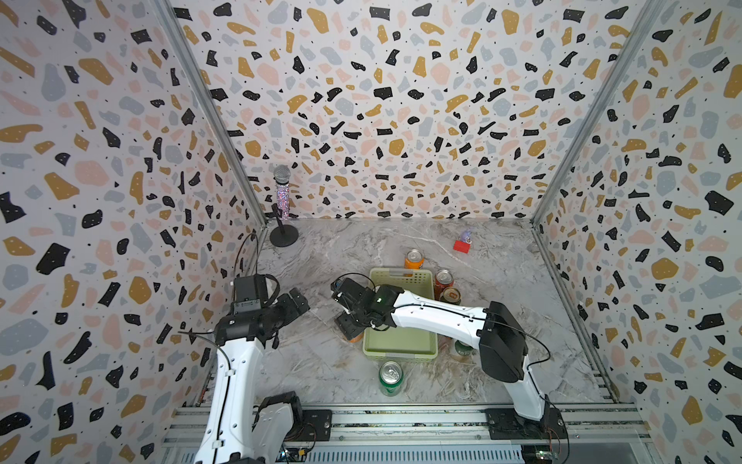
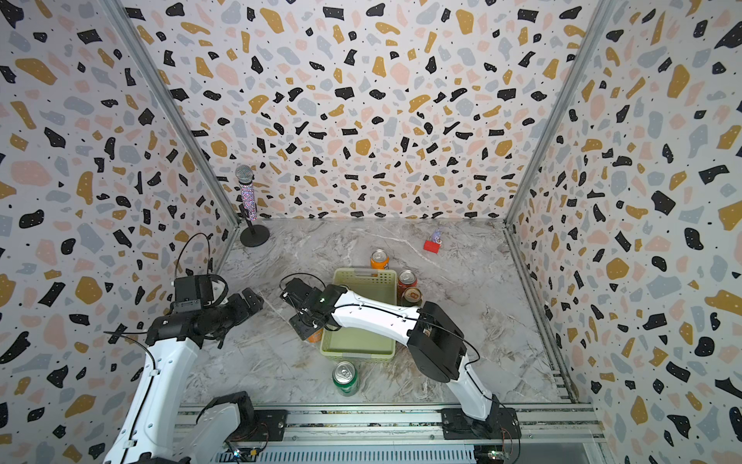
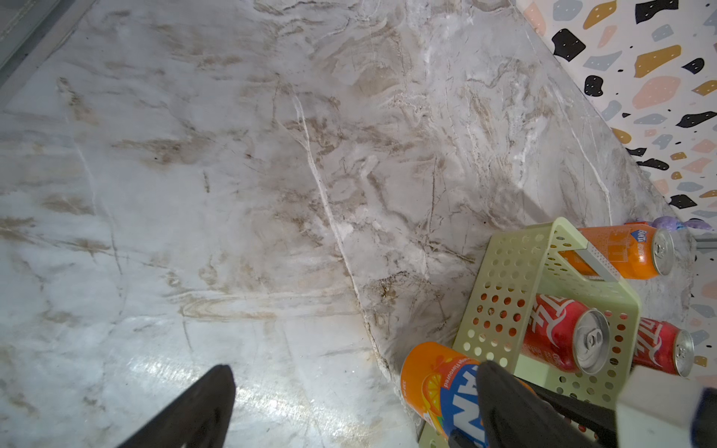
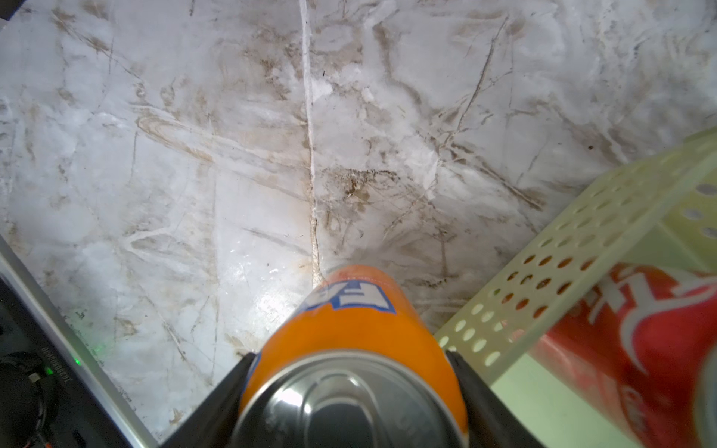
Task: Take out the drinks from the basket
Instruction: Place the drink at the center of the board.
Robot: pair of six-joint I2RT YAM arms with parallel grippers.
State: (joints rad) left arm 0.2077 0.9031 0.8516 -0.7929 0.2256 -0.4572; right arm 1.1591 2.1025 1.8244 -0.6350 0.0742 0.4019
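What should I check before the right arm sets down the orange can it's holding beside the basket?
1. Grip: the right gripper clamps the orange can on both sides: ok.
2. Can outside the basket: ok, it is beside the perforated wall.
3. Table bare around the can: ok.
4. Can bottom touching the table: cannot tell.
5. Left gripper open and apart from the can: ok.
6. Basket emptied: not ok, a red can stands inside.
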